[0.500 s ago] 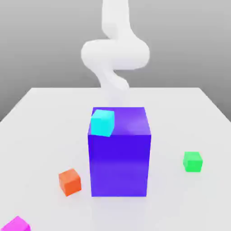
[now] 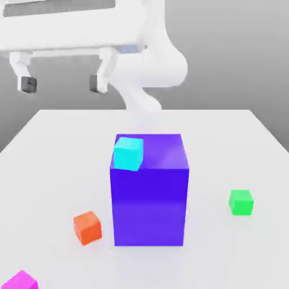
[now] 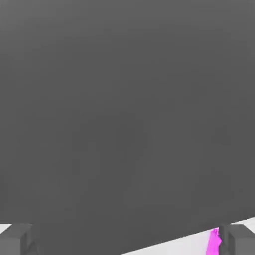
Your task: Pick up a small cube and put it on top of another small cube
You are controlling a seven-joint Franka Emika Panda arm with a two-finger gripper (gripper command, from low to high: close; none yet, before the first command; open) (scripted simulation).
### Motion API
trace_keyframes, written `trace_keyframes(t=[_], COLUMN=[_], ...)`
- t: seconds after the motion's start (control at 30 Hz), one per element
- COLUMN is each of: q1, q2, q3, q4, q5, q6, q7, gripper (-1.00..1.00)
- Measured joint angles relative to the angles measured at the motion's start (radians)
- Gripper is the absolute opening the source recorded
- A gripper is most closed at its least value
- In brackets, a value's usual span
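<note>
Your end effector [image 2: 61,83] hangs high with its fingers spread wide, holding nothing. The pink cube [image 2: 21,280] sits on the desk [image 2: 226,141], far below it, well apart from the big blue block [image 2: 149,195].

Exterior camera faces the table [image 2: 56,147] from its near edge; hand camera looks low, sharing the magenta cube [image 2: 21,280] at five o'clock.

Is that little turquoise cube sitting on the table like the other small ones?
No, the turquoise cube rests on top of the big blue-violet block, near its edge, while the orange cube and green cube lie on the table.
</note>
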Motion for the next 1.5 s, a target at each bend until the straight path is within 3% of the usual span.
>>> trace_keyframes(t=[0.5, 0.67, 0.7, 0.9, 1.07, 1.5], q1=[-0.131, -0.171, -0.176, -0.179, -0.152, 0.132], q2=[0.548, 0.729, 0.751, 0.761, 0.627, 0.297], q3=[-0.058, -0.029, -0.023, -0.02, -0.05, 0.277], q4=[0.066, 0.103, 0.108, 0.11, 0.076, -0.277], q5=[0.099, 0.142, 0.147, 0.15, 0.113, 0.059], q6=[0.123, 0.23, 0.246, 0.254, 0.154, 0.187], q7=[0.002, -0.02, -0.024, -0.026, -0.002, -0.207], gripper=[0.0, 0.0, -1.0, -1.0, -1.0, -1.0])
